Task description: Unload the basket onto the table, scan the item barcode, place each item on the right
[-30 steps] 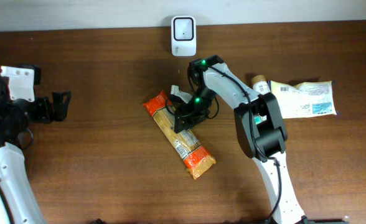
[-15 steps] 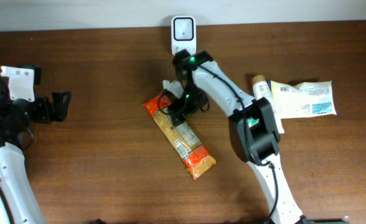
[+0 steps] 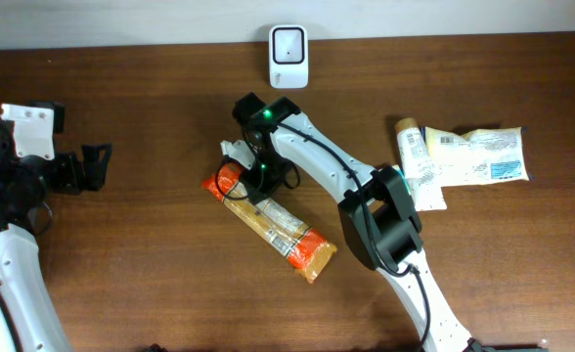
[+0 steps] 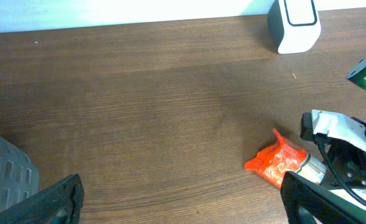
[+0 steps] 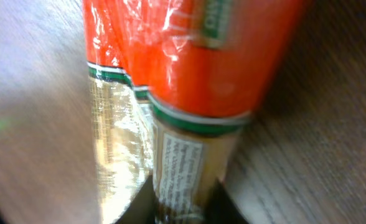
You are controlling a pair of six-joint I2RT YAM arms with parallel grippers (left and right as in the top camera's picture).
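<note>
The item is a long pasta pack (image 3: pixel 273 223) with orange ends, lying slantwise mid-table; its orange end (image 4: pixel 276 165) shows in the left wrist view. The white barcode scanner (image 3: pixel 288 44) stands at the back edge, also seen as scanner (image 4: pixel 294 25). My right gripper (image 3: pixel 252 186) sits over the pack's upper-left end. In the right wrist view the pack (image 5: pixel 170 81) fills the frame and the gripper (image 5: pixel 186 208) is shut on it near a printed label. My left gripper (image 3: pixel 97 166) is open far to the left, and its gripper (image 4: pixel 186 208) holds nothing.
A pale pouch (image 3: pixel 478 154) and a white tube (image 3: pixel 420 164) lie at the right. The right arm (image 3: pixel 327 166) stretches across the table's middle, between the scanner and the pack.
The right gripper has swung left from the pack's middle to its upper-left end and closed on it. The pack has shifted left. The left arm is still.
</note>
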